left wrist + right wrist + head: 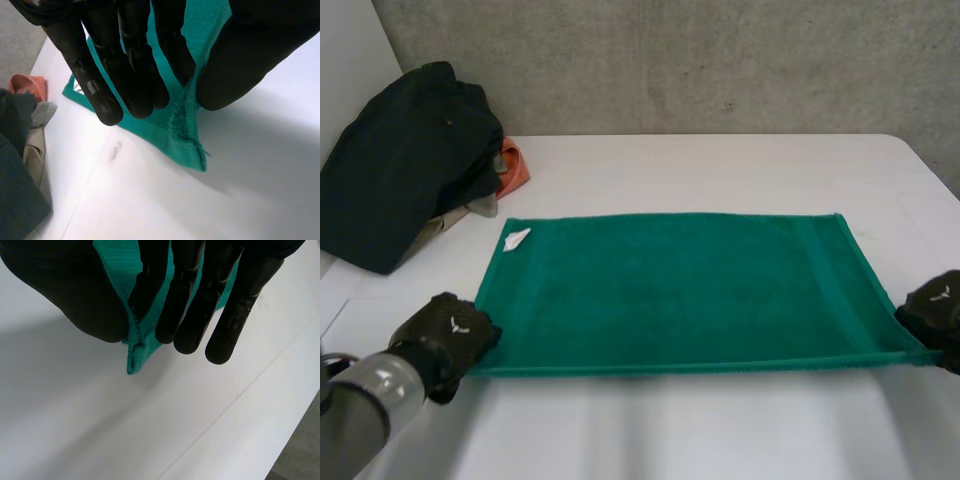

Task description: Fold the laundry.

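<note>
At the near corners of the green towel [680, 290], left hand [445, 335] and right hand [935, 310] pinch it, thumb against fingers [130, 75].

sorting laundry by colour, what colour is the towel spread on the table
Plain green, no pattern. The towel shows best in the head view.

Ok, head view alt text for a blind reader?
A green towel lies spread flat on a white table, the left robot hand and right robot hand each pinching a near corner, with dark clothes piled far left.
</note>
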You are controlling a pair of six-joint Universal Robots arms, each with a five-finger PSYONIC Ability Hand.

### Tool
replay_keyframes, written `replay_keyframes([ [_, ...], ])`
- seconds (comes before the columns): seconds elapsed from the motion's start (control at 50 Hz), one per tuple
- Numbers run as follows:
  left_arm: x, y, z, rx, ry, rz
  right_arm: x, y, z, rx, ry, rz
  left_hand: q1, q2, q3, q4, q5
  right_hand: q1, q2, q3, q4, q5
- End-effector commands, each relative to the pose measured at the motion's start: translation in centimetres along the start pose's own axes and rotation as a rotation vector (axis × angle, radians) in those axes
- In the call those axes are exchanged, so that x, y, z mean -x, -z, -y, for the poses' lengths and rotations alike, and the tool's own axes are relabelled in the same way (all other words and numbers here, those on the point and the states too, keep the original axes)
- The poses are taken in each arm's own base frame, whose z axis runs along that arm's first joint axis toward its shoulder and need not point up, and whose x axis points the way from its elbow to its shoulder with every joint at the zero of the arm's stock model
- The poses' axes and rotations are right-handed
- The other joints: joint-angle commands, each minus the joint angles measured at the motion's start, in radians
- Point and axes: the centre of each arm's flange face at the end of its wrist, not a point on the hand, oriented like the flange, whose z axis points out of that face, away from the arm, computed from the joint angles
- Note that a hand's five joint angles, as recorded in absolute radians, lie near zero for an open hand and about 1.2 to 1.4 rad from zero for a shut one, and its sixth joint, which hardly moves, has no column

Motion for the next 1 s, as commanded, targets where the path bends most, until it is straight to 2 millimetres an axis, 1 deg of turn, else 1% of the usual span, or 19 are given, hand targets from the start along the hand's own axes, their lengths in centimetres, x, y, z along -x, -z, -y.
replay_keyframes([
  [0.02,1.9,-1.2,2.0,-0.125,-0.032,0.125,-0.8,-0.7,0.2,-0.078,0.013,-0.076,0.245,0.199,0.203,0.194,0.246,0.409,0.222,0.209,0.210,0.225],
  [0.1,2.2,-4.0,3.8,-0.209,-0.024,0.159,-1.1,-3.8,0.7,-0.135,0.008,-0.148,0.245,0.199,0.203,0.194,0.246,0.409,0.222,0.209,0.210,0.225],
  [0.16,3.0,-6.5,4.8,-0.240,-0.007,0.210,-1.0,-5.7,2.7,-0.213,0.043,-0.207,0.245,0.199,0.203,0.194,0.246,0.409,0.222,0.209,0.210,0.225],
  [0.28,5.0,-11.4,5.7,-0.231,0.000,0.341,-2.8,-9.2,5.3,-0.270,0.082,-0.355,0.245,0.199,0.203,0.194,0.246,0.409,0.222,0.209,0.210,0.225],
  [0.3,5.4,-12.8,6.0,-0.226,0.003,0.373,-3.5,-10.5,5.9,-0.282,0.087,-0.388,0.245,0.199,0.203,0.194,0.246,0.409,0.222,0.209,0.210,0.225],
  [0.38,6.3,-16.1,6.5,-0.231,0.010,0.427,-4.5,-13.6,7.4,-0.334,0.100,-0.448,0.245,0.199,0.203,0.194,0.246,0.409,0.222,0.209,0.210,0.225],
  [0.58,7.0,-22.3,7.7,-0.331,0.011,0.519,-5.4,-20.2,9.5,-0.425,0.124,-0.559,0.245,0.199,0.203,0.194,0.246,0.409,0.222,0.209,0.210,0.225],
  [0.6,7.0,-22.7,7.7,-0.338,0.012,0.527,-5.1,-21.1,9.8,-0.444,0.129,-0.564,0.245,0.199,0.203,0.194,0.246,0.140,-0.047,-0.060,-0.060,-0.045],
  [0.62,6.7,-23.3,7.7,-0.351,0.008,0.536,-5.0,-21.6,9.9,-0.449,0.129,-0.575,0.013,-0.034,-0.029,-0.038,0.014,-0.485,-0.672,-0.685,-0.684,-0.669],
  [0.64,6.5,-23.6,7.8,-0.358,0.006,0.540,-5.0,-21.8,10.0,-0.452,0.128,-0.584,-0.338,-0.385,-0.380,-0.390,-0.337,-0.813,-1.000,-1.013,-1.012,-0.997],
  [0.66,6.5,-23.7,7.8,-0.365,0.004,0.550,-5.1,-22.1,10.1,-0.456,0.128,-0.594,-0.757,-0.804,-0.799,-0.809,-0.757,-0.813,-1.000,-1.013,-1.012,-0.997],
  [0.68,6.6,-23.8,8.0,-0.375,0.003,0.560,-5.3,-22.5,10.2,-0.466,0.125,-0.610,-0.977,-1.023,-1.018,-1.028,-0.976,-0.813,-1.000,-1.013,-1.012,-0.997],
  [0.7,6.7,-23.8,8.4,-0.401,0.002,0.585,-5.3,-22.5,10.3,-0.472,0.117,-0.611,-0.919,-0.965,-0.960,-0.970,-0.918,-0.813,-1.000,-1.013,-1.012,-0.997],
  [0.76,6.8,-23.3,9.1,-0.436,0.003,0.610,-4.7,-21.9,10.7,-0.482,0.094,-0.590,-0.977,-1.023,-1.018,-1.028,-0.976,-0.813,-1.000,-1.013,-1.012,-0.997],
  [0.82,6.8,-21.5,10.6,-0.477,0.002,0.623,-4.5,-20.4,10.8,-0.494,0.032,-0.560,-0.977,-1.023,-1.018,-1.028,-0.976,-0.813,-1.000,-1.013,-1.012,-0.997],
  [0.88,7.1,-19.4,10.9,-0.487,0.011,0.621,-5.6,-16.1,11.4,-0.548,-0.095,-0.536,-0.977,-1.023,-1.018,-1.028,-0.976,-0.813,-1.000,-1.013,-1.012,-0.997],
  [0.9,7.1,-18.9,10.9,-0.486,0.011,0.618,-6.1,-13.7,11.6,-0.576,-0.162,-0.519,-0.977,-1.023,-1.018,-1.028,-0.976,-0.813,-1.000,-1.013,-1.012,-0.997],
  [0.96,6.6,-17.4,10.6,-0.472,0.014,0.597,-6.0,-11.4,11.1,-0.586,-0.242,-0.457,-0.977,-1.023,-1.018,-1.028,-0.976,-0.813,-1.000,-1.013,-1.012,-0.997],
  [1.0,6.5,-16.0,10.1,-0.453,0.015,0.590,-5.7,-10.2,9.7,-0.558,-0.306,-0.365,-0.977,-1.023,-1.018,-1.028,-0.976,-0.813,-1.000,-1.013,-1.012,-0.997],
])
